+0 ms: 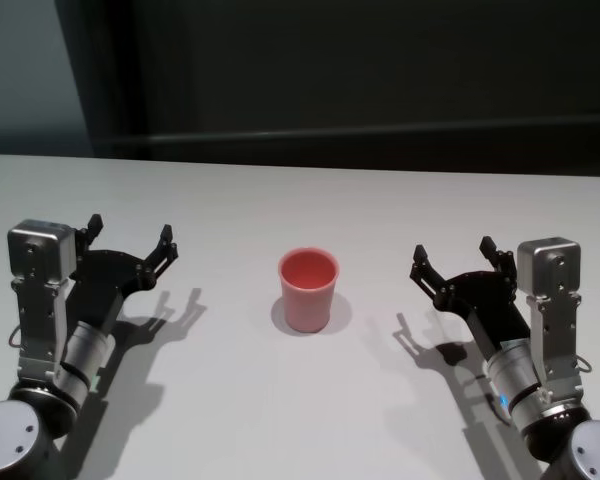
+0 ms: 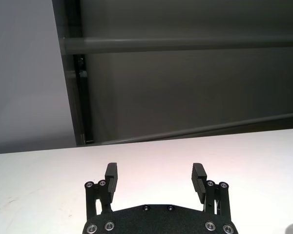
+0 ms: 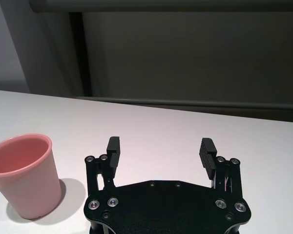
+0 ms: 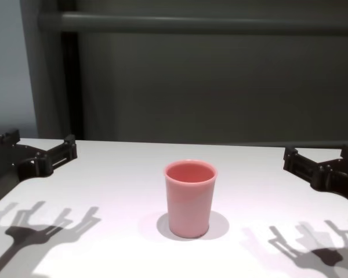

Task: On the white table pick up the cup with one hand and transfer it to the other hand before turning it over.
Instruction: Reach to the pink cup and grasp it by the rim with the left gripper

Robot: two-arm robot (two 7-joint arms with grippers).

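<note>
Both grippers — left gripper (image 1: 130,245), right gripper (image 1: 452,262) — hang wide open and empty near the table's (image 1: 300,420) side edges, so you don't risk toppling the upright mid-table cup (image 1: 308,290) — no fingertip is near its thin rim.

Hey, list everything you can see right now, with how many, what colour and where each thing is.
cup: one, salmon pink, upright with its mouth up, in the middle of the table between the two arms, touched by nothing.
white table: one, white, spanning the whole foreground.
wall: one, dark grey, behind the table's far edge, with a horizontal rail across it.
left tool: one, black, on a silver-grey arm, fingers open, above the table left of the cup.
right tool: one, black, on a silver arm with a blue light, fingers open, above the table right of the cup.
</note>
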